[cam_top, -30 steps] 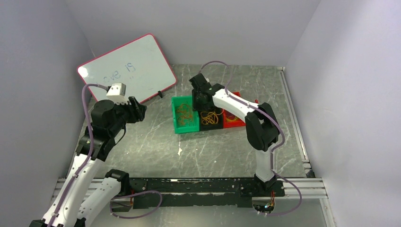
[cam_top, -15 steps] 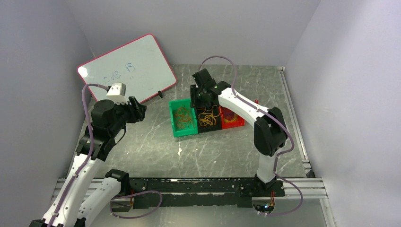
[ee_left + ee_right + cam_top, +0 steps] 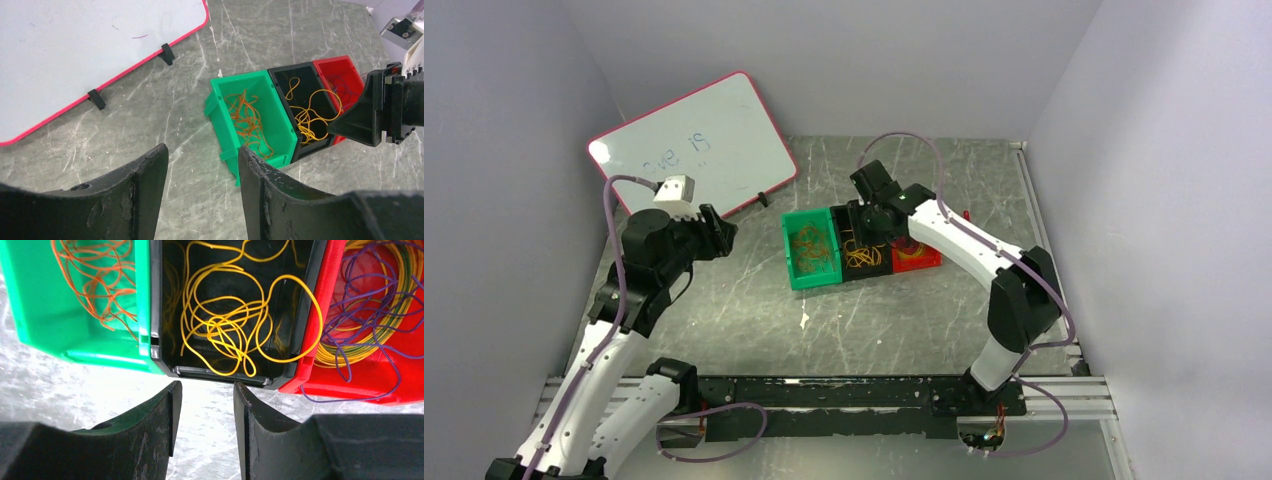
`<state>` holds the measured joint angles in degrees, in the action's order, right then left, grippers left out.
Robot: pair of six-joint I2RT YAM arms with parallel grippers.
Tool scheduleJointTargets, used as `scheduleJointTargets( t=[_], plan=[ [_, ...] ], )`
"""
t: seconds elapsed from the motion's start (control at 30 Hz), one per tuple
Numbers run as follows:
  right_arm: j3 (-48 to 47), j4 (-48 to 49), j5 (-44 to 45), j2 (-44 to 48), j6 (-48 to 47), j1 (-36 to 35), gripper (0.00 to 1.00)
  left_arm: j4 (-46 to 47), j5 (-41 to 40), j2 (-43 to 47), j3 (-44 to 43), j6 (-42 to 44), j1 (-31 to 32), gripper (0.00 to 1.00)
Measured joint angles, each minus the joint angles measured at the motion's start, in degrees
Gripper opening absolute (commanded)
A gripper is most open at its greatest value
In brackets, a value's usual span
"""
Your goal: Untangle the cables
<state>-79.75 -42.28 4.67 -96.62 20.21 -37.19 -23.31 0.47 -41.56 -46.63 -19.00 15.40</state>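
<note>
The cables lie sorted in three bins set side by side. Thin orange cables (image 3: 102, 285) fill the green bin (image 3: 790, 250). Yellow cables (image 3: 225, 325) loop in the black bin (image 3: 869, 272). Purple, yellow and green cables (image 3: 360, 305) coil in the red bin (image 3: 924, 262), and one purple loop hangs over its rim. My right gripper (image 3: 207, 387) hovers open over the black bin's edge with nothing between its fingers. My left gripper (image 3: 202, 149) stands open and empty above bare table, well left of the green bin (image 3: 222, 125).
A whiteboard with a pink rim (image 3: 694, 145) leans at the back left. Grey walls close in on both sides and the back. A metal rail (image 3: 1044, 250) runs along the table's right side.
My right arm has swung right, from the green bin's far edge to above the black bin, and its jaws have widened. The left arm has stayed put.
</note>
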Motion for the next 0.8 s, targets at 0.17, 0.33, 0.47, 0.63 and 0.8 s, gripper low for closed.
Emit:
scheduleJointTargets(
  t=[0.17, 0.33, 0.47, 0.63, 0.8],
  plan=[
    [1.7, -0.8, -0.2, -0.5, -1.2, 0.0, 0.41, 0.2, 0.3, -0.2, 0.5, -0.3, 0.0, 0.58],
    [2.0, 0.8, 3.7, -4.3, -1.7, 0.0, 0.26, 0.3, 0.3, -0.2, 0.5, -0.3, 0.0, 0.58],
    [1.8, 3.7, 6.4, -9.0, -2.5, 0.0, 0.17, 0.3, 0.3, -0.7, 0.5, -0.3, 0.0, 0.58],
    [-0.1, 8.3, 6.7, -14.4, -3.5, 0.0, 0.12, 0.3, 0.3, -0.6, 0.5, -0.3, 0.0, 0.58],
    [-1.0, 15.0, 2.0, -15.8, -4.0, 0.6, 0.12, 0.2, 0.3, 0.3, 0.5, -0.5, 0.0, 0.58]
  ],
)
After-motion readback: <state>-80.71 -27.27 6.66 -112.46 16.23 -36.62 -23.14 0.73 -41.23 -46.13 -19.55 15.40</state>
